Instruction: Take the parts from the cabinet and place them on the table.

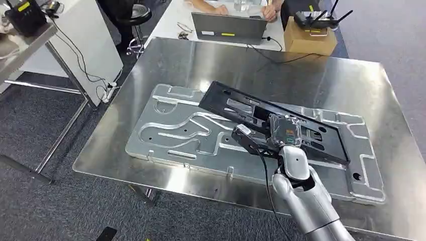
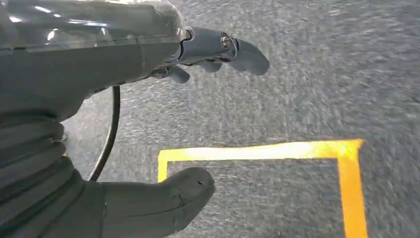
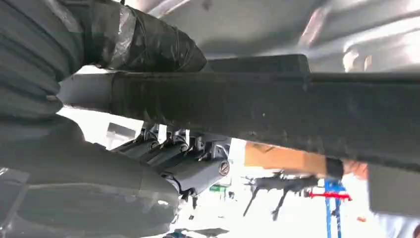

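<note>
A flat black frame-shaped part [image 1: 261, 118] is held tilted above a large silver machined plate [image 1: 166, 135], which lies flat on a steel table [image 1: 311, 75]. In the head view the black part runs from about ten o'clock down to about four o'clock across the plate's right half; whether its far end touches the plate cannot be told. Its near edge is gripped by the right hand [image 1: 284, 131], which is reached by the silver right arm from five o'clock. In the right wrist view, the dark edge of the part [image 3: 277, 111] is seen clamped between the thick thumb on one side and the darker fingers [image 3: 173, 158] on the other.

The left hand [image 2: 124, 99] is seen in the left wrist view over grey carpet [image 2: 307, 89], with nothing held: the thumb and the fingers [image 2: 233, 47] are spread well apart. A corner of yellow tape [image 2: 341, 153] is laid on the carpet beyond it.

At twelve o'clock beyond the table, a white desk is seen with a laptop [image 1: 228, 26], and a person's hands [image 1: 221, 7] rest just behind it. At one o'clock a cardboard box [image 1: 309, 39] is topped by a black router with antennas [image 1: 316, 19]. At ten o'clock a black stool [image 1: 134, 15] stands on the carpet.
</note>
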Controlling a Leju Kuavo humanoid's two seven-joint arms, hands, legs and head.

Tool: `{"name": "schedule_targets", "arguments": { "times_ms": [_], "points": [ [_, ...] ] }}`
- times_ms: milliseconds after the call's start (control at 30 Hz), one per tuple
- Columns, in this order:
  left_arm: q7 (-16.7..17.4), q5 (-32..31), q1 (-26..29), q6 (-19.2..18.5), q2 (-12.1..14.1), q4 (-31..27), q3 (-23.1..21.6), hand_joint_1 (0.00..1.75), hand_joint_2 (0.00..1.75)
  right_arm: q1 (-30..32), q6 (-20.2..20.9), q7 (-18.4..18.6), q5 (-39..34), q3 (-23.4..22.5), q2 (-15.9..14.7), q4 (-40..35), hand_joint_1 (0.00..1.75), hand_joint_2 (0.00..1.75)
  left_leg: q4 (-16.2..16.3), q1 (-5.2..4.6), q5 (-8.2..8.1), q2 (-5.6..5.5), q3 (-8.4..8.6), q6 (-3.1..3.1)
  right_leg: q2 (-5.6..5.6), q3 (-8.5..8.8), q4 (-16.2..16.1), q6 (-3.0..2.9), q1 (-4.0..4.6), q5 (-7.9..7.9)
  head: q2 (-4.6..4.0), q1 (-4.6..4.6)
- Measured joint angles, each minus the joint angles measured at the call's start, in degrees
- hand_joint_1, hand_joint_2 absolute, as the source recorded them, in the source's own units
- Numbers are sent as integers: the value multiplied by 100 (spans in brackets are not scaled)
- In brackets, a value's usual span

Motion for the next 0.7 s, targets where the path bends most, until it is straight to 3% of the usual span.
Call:
{"name": "schedule_targets", "arguments": {
  "times_ms": [67,100,200,233,267,300,333,367,433,467,533,567,600,633,700],
  "points": [
    [0,-2,6,24,-7,2,-15,0,175,-4,20,-37,-41,0,2,35,175,175,-117,86,12,-1,74,30,-7,11,26,58,-3,-85,0,0],
    [0,-7,2,39,-7,2,-30,0,175,-15,24,-52,-59,0,2,67,175,175,-136,86,-3,-4,104,64,-13,-89,265,102,-1,-189,0,7],
    [0,-9,-7,48,-7,2,-48,0,175,-11,28,-59,-85,0,2,136,175,175,-131,85,-49,6,133,113,-16,-872,1603,194,-63,-676,0,7],
    [0,-9,-7,48,-7,2,-50,0,175,-1,31,-68,-100,0,2,166,175,175,-124,85,-66,4,149,111,-17,-1071,1855,215,-85,-662,0,7],
    [0,-9,-6,48,-7,2,-55,0,175,4,31,-72,-105,0,2,190,175,175,-114,88,-90,-1,171,107,-20,-1116,1799,227,-106,-491,0,7],
    [0,-9,-5,48,-7,2,-57,0,175,3,33,-72,-105,0,2,208,175,175,-105,94,-117,-7,201,101,-26,-1042,1545,230,-119,-251,0,7],
    [0,-9,-5,48,-9,2,-74,0,175,2,33,-72,-105,0,2,216,175,175,-88,100,-158,-17,254,90,-31,-819,990,222,-130,132,0,7],
    [0,-9,-5,48,-9,2,-94,0,175,-2,31,-72,-105,0,2,216,0,0,-79,104,-199,-25,304,68,-37,-589,442,208,-136,449,0,7],
    [7,-24,-12,61,-9,2,-114,0,175,-30,33,-74,-105,0,2,236,0,0,-55,68,-243,-32,306,-3,-25,-449,135,173,-82,379,0,7],
    [24,-53,-10,74,-7,2,-129,0,0,-42,33,-79,-107,0,13,240,0,0,-65,67,-229,-27,286,-36,-30,-460,151,145,-79,335,0,7],
    [52,-61,-10,72,-9,2,-144,0,0,-39,35,-103,-133,0,22,262,0,0,-101,73,-246,-8,316,-110,-11,-463,135,88,-56,318,0,7],
    [50,-41,-12,74,-9,0,-144,0,0,-41,31,-107,-142,0,26,267,0,0,-69,90,-300,-1,297,-141,-14,-418,71,39,-123,343,0,7],
    [48,-22,-11,74,-9,2,-144,0,0,-47,31,-122,-146,0,33,269,0,0,82,89,-393,13,263,-154,-18,-385,50,-1,-109,336,0,7],
    [48,-22,-15,74,-9,2,-144,0,0,-55,28,-131,-155,0,39,269,0,0,376,93,-565,14,128,-158,-23,-376,50,-38,-105,326,0,4],
    [46,-4,-7,66,-7,0,-144,0,0,-46,28,-159,-175,0,53,299,0,0,1310,88,-971,12,-346,-178,-32,-366,55,-67,-84,307,0,7]
  ]
}}
